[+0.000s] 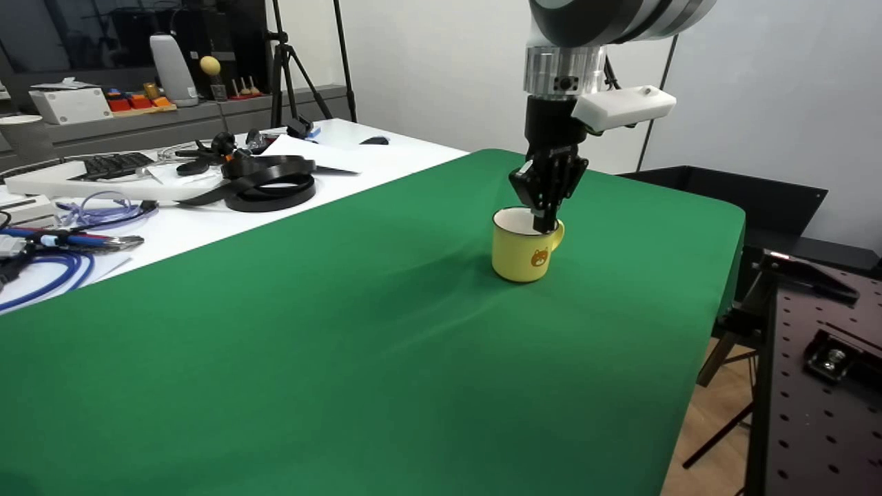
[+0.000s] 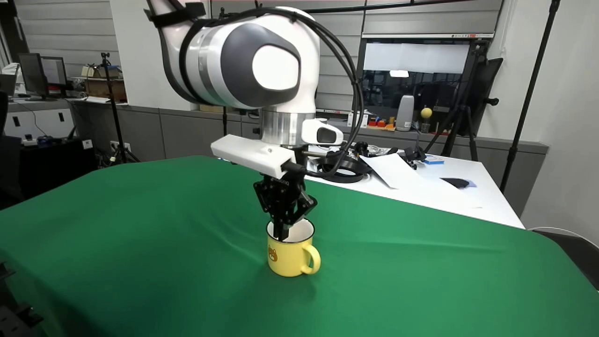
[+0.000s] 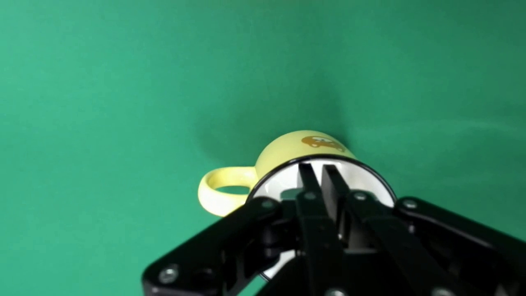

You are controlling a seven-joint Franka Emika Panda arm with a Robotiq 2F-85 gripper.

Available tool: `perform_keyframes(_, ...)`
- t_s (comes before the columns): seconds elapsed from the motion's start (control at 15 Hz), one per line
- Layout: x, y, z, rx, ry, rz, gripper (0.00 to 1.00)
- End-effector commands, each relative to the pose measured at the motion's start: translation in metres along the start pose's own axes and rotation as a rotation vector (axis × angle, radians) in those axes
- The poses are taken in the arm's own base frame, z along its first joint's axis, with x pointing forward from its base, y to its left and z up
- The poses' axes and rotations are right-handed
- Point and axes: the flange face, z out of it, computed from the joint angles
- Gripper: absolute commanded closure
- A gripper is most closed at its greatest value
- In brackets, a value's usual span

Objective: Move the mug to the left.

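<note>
The mug is small, squat and yellow, with a dark rim, a white inside and a brown animal face on its side. It stands upright on the green tabletop and shows in both exterior views point(image 1: 518, 256) point(image 2: 286, 258). In the wrist view the mug point(image 3: 287, 148) has its loop handle to the left. My gripper point(image 3: 317, 165) points down over the mug's opening, its two fingers close together with a narrow gap and nothing between them. In both exterior views the fingertips point(image 1: 544, 226) point(image 2: 281, 235) reach the mug's rim; how deep they go inside is hard to tell.
The green cloth-covered table point(image 1: 310, 386) surrounds the mug. A white table point(image 1: 386, 162) with cables, black straps point(image 1: 275, 186) and a keyboard point(image 1: 114, 165) adjoins it. A dark perforated bench point(image 1: 813, 413) stands beyond the green table's edge.
</note>
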Motion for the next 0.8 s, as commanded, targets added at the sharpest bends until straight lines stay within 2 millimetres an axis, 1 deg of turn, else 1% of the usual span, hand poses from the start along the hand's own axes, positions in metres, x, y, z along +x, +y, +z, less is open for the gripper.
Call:
perform_keyframes(0.0, -0.001, -0.001, -0.001, 0.001, 0.025, -0.005, 0.63)
perform_keyframes(0.07, -0.001, -0.002, -0.001, 0.002, 0.033, -0.007, 0.58)
perform_keyframes(0.27, 0.003, -0.003, -0.003, 0.005, 0.078, -0.017, 0.36)
perform_keyframes(0.33, 0.024, -0.019, -0.02, 0.017, 0.104, -0.027, 0.3)
perform_keyframes(0.4, 0.027, -0.023, -0.025, 0.021, 0.124, -0.032, 0.24)
perform_keyframes(0.6, 0.037, -0.04, -0.044, 0.026, 0.18, -0.072, 0.02)
perform_keyframes(0.73, 0.044, -0.049, -0.049, 0.033, 0.193, -0.082, 0.0)
